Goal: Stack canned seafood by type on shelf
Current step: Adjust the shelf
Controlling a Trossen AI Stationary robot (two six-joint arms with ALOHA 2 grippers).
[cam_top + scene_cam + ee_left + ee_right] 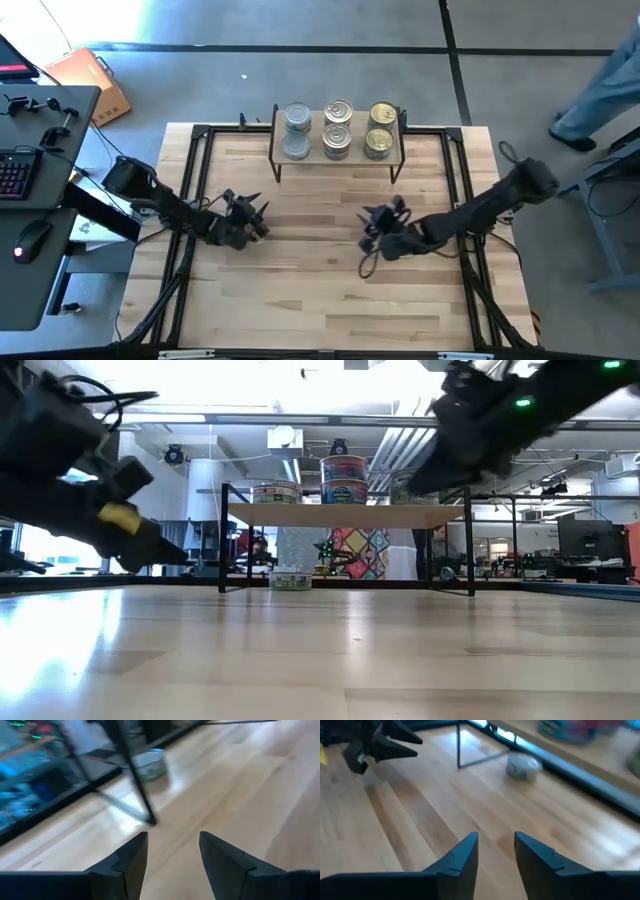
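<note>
The shelf (338, 150), a light-wood board on black wire legs, stands at the table's far middle. On it are canned seafood tins in three columns: silver-grey (297, 118), pull-ring (338, 112) and gold (384, 115). In the low view the middle tins (345, 478) are stacked two high. One more tin (291, 578) rests on the tabletop under the shelf, and it also shows in the wrist views (150, 766) (524, 767). My left gripper (172, 836) is open over bare wood at the table's left middle (255, 215). My right gripper (496, 836) is open at the right middle (380, 220).
Black frame rails (200, 135) run along the table's edges. A desk with a keyboard and mouse (30, 180) stands off the left side, and a person's legs (600, 90) show beyond the far right corner. Bare wood lies between the two arms, near of the shelf.
</note>
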